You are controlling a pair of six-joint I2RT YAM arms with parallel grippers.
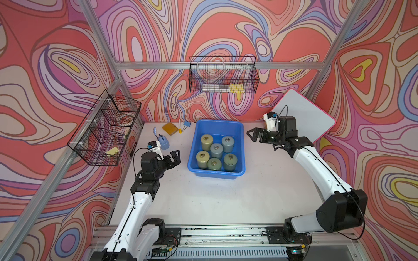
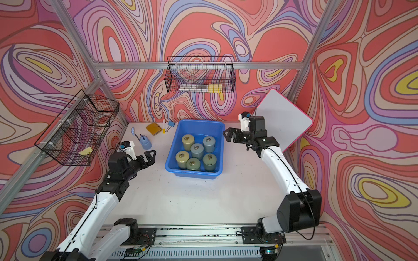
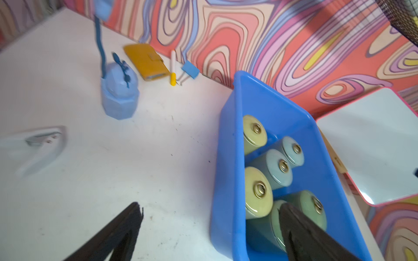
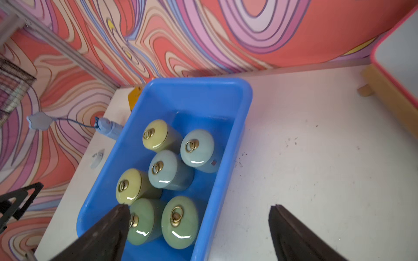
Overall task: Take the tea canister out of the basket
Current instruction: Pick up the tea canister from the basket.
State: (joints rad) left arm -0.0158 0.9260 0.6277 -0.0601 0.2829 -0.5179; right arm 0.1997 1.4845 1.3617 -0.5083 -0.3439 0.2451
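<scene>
Inside basket (image 1: 219, 127), 6 tea canisters (image 1: 216, 150) upright w/ lids.

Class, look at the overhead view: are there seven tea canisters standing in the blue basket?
No, only six tea canisters stand inside the basket: two yellowish, two pale blue, two green.

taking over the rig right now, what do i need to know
Grippers: the left gripper is open and empty, above the table to the left of the basket. The right gripper is open and empty, by its far right corner.
Things: six tea canisters stand upright inside the basket.
Done: nothing is out yet.
Left: grip one canister and lift it clear of the basket.
</scene>
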